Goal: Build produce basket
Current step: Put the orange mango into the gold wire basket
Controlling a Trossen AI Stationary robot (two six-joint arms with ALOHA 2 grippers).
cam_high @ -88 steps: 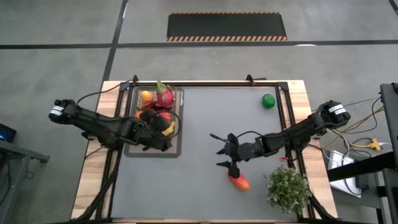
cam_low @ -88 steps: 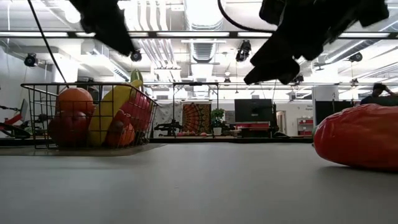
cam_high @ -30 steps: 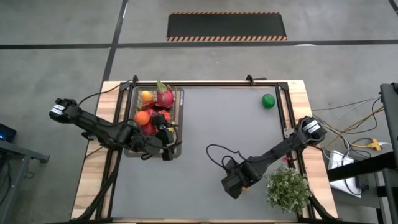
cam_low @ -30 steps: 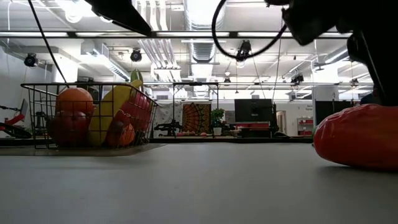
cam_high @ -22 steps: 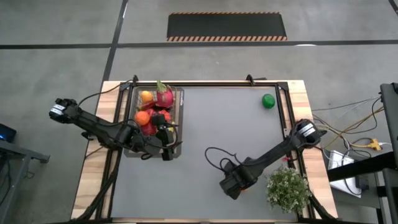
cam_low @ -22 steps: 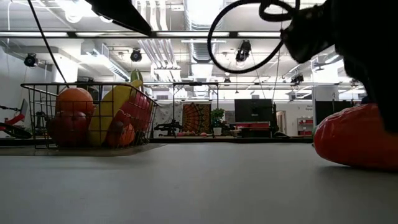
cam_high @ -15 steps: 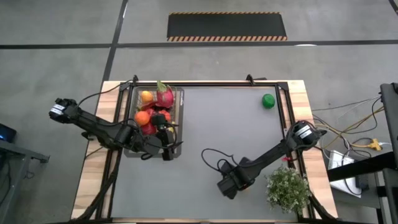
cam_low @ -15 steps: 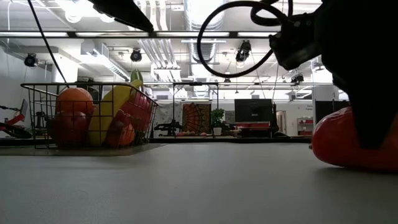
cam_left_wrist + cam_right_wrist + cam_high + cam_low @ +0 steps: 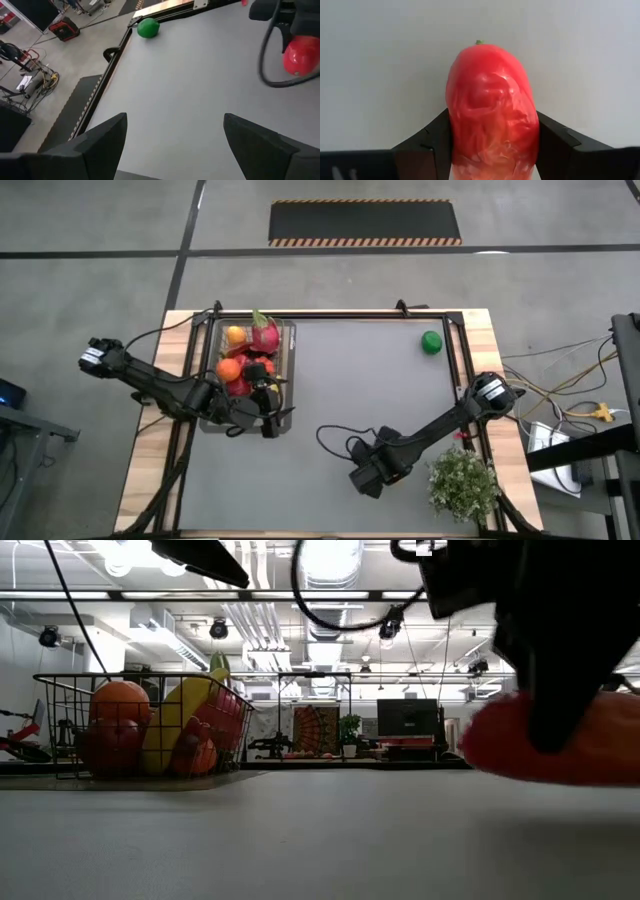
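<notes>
Right gripper (image 9: 492,150) clamped on a red mango (image 9: 492,112) near the counter's (image 9: 370,380) front right.
The jaws press both flanks of the mango, which hangs just clear of the grey surface. The left gripper (image 9: 172,145), jaws apart, hovers at the near end of the wire basket (image 9: 283,370), far left, holding dragon fruit (image 9: 263,334), oranges (image 9: 230,368) and banana (image 9: 175,725). A green lime (image 9: 431,342) lies far right.
</notes>
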